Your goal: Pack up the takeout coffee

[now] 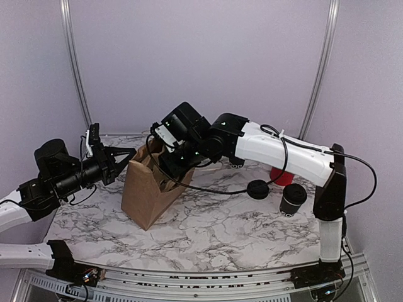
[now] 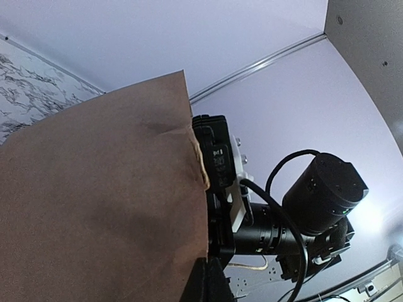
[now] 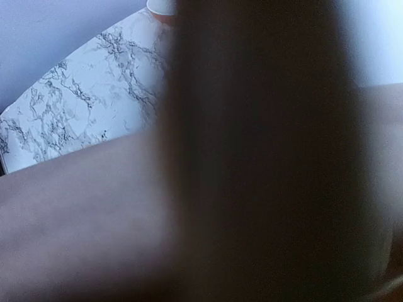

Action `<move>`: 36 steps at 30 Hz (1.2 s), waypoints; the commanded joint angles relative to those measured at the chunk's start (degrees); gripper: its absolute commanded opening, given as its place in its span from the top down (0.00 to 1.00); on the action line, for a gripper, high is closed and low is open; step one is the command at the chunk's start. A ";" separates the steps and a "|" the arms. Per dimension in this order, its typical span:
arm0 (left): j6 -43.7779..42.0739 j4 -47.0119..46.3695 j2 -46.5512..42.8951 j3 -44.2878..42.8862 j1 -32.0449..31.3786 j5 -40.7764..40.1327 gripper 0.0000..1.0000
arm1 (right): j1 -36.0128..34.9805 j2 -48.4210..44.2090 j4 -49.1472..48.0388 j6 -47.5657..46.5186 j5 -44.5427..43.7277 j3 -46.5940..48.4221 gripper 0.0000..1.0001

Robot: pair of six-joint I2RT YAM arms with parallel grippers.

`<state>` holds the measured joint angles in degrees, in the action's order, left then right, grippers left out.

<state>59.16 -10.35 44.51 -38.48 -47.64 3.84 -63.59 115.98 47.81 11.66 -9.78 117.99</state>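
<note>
On the white marble-patterned table [image 1: 208, 233], the small black paper cup [image 1: 293, 200] stands upright beside its round black plastic lid [image 1: 258, 189], both right of the brown paper bag [image 1: 148, 189], whose mouth hides the fingers of the nearer right gripper [image 1: 173, 167]; the left gripper [image 1: 126, 154] is clamped on the bag's rim.

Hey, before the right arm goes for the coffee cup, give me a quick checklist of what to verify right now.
1. Paper bag standing on the table: ok.
2. Left fingers clamped on the bag's rim: ok.
3. Right fingers clear of the bag: not ok, they reach into its mouth; open or shut, cannot tell.
4. Cup free to grasp: ok, it stands alone at the right.
5. Lid on the cup: not ok, it lies on the table beside it, apart.
</note>
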 commanded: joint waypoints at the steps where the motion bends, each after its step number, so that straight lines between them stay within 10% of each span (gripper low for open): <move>1: 2.41 5.73 -1.25 -0.82 3.12 -4.18 1.00 | 0.75 6.37 5.54 -2.17 3.07 9.15 0.57; 15: -20.38 36.16 6.04 -21.28 4.31 -8.49 0.51 | 1.81 11.28 5.15 -2.52 6.33 13.40 0.56; 36: -32.77 48.06 13.07 -30.16 4.31 -11.70 0.76 | -1.44 5.48 2.91 -2.64 0.48 13.96 0.23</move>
<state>27.42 35.22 57.45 -67.68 -43.48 -6.70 -63.20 125.21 50.46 9.02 -6.46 130.37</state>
